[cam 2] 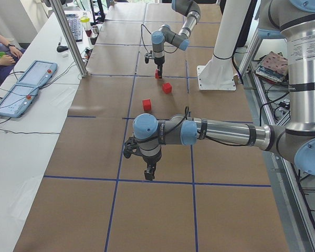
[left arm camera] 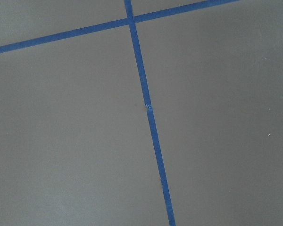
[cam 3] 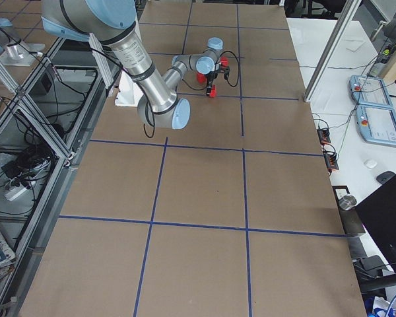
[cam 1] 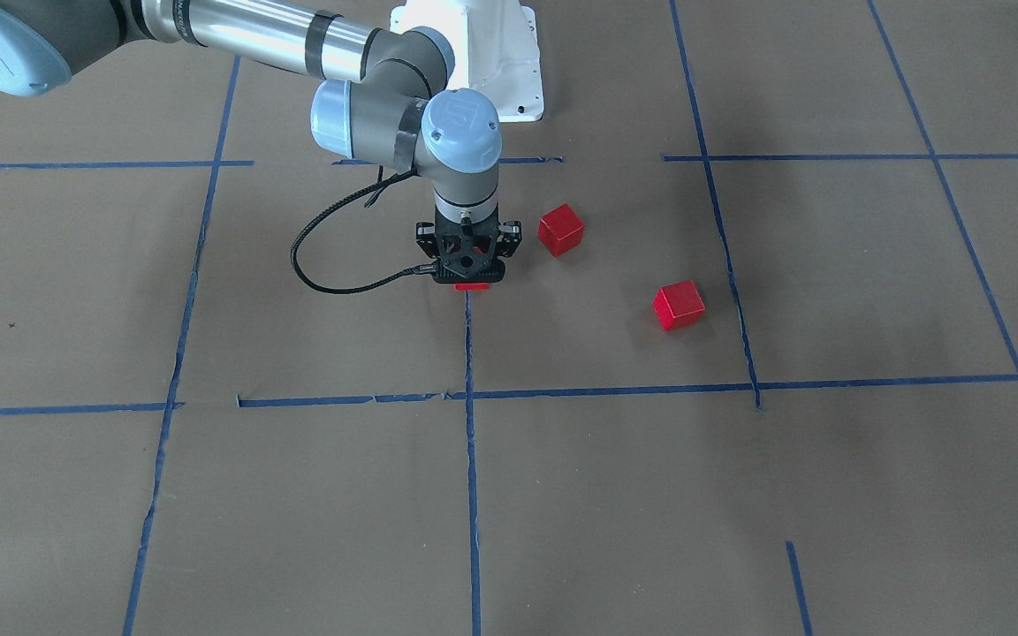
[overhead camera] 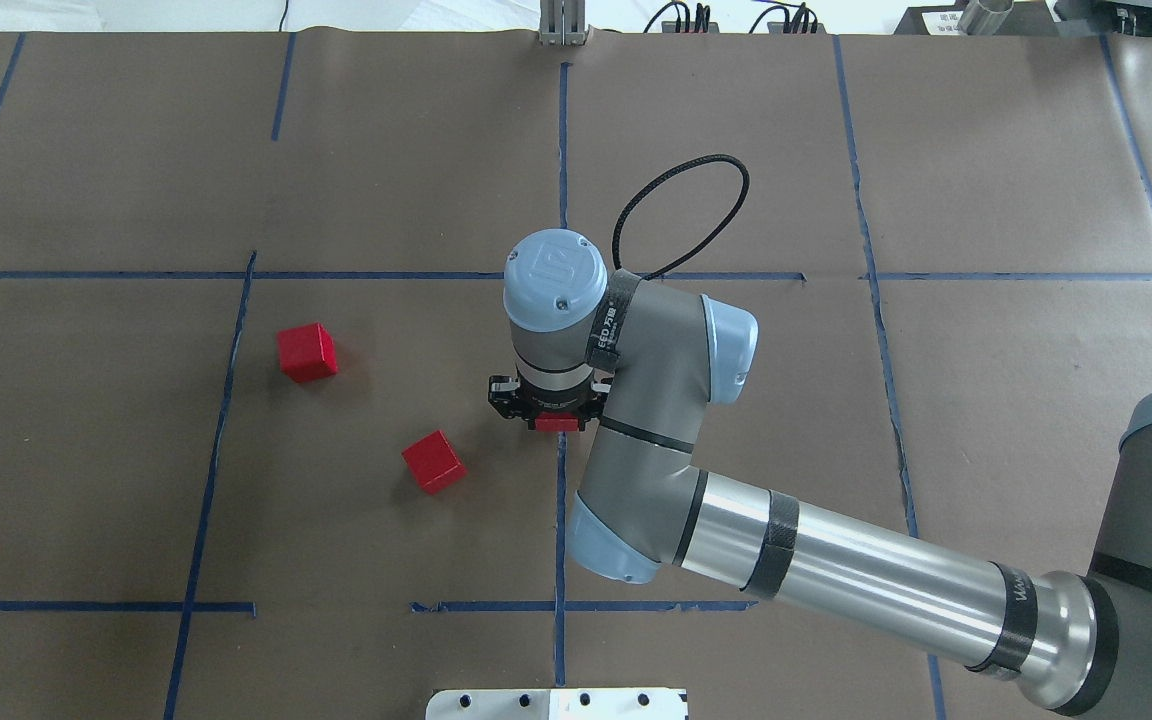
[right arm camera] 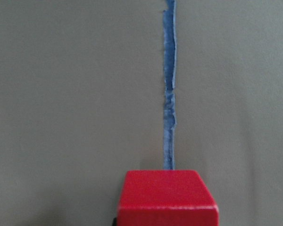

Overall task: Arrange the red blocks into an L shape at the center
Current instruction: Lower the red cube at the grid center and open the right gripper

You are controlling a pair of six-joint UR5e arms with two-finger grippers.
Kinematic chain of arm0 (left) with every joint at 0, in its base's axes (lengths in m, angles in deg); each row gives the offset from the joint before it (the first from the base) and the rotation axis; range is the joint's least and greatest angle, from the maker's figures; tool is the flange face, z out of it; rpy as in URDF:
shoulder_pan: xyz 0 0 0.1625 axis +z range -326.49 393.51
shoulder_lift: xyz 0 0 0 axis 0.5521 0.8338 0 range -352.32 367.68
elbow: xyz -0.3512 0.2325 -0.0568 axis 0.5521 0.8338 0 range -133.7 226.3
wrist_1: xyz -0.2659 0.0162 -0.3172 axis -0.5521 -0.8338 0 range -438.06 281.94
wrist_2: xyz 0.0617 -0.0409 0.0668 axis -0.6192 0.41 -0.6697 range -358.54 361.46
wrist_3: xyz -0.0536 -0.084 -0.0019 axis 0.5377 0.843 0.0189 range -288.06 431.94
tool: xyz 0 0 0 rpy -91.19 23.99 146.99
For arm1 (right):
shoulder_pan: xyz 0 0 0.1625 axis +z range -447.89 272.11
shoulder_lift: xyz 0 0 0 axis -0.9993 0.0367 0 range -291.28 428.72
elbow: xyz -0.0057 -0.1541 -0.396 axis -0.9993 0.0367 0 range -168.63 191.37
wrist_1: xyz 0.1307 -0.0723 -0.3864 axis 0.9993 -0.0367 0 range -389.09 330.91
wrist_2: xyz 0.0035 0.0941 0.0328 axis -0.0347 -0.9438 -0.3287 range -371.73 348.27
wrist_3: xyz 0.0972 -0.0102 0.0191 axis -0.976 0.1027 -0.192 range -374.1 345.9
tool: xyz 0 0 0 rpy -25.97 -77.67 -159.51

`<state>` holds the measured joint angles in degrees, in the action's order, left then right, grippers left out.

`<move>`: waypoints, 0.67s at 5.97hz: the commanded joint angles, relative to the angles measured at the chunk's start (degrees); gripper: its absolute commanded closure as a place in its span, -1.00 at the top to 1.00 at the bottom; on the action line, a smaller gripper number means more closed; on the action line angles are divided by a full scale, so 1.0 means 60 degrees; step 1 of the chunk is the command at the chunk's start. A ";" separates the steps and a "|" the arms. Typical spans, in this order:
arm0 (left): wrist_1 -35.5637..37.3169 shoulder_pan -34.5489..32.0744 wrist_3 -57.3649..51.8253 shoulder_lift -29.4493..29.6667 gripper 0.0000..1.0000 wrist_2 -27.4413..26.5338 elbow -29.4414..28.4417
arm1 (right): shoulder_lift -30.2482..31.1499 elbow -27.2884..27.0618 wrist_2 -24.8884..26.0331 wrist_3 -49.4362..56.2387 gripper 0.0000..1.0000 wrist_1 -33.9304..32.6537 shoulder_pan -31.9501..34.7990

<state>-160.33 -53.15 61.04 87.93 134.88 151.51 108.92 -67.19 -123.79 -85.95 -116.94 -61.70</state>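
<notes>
Three red blocks show. My right gripper (cam 1: pixel 471 276) (overhead camera: pixel 556 418) points straight down and is shut on one red block (cam 1: pixel 472 285) (overhead camera: pixel 556 424), low over the thin blue tape line of the center (cam 1: pixel 468 344). This block fills the bottom of the right wrist view (right arm camera: pixel 169 197). Two other red blocks (cam 1: pixel 560 230) (cam 1: pixel 679 305) lie loose on the paper to the robot's left, also in the overhead view (overhead camera: pixel 433 461) (overhead camera: pixel 307 352). My left gripper (cam 2: pixel 149 173) hangs over bare paper far from the blocks; I cannot tell if it is open or shut.
A white stand is just behind the center cell. A black cable loop (cam 1: pixel 306 265) hangs beside the right wrist. Blue tape grid lines (overhead camera: pixel 876 276) cross the brown paper. An operator and tablets (cam 2: pixel 26 86) are at the far table side.
</notes>
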 commanded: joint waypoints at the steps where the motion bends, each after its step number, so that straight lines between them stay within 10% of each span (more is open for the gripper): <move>1: 0.0000 0.0000 0.0000 0.0000 1.00 0.0000 -0.0015 | 0.0068 0.0014 0.0001 -0.0022 0.05 0.0023 0.0000; 4: 0.0000 0.0000 0.0000 0.0015 1.00 0.0000 -0.0001 | 0.0098 0.0014 0.0001 -0.0008 0.68 0.0037 -0.0015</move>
<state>-160.33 -53.15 61.04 87.99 134.88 151.48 109.47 -67.11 -123.79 -86.06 -116.73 -61.74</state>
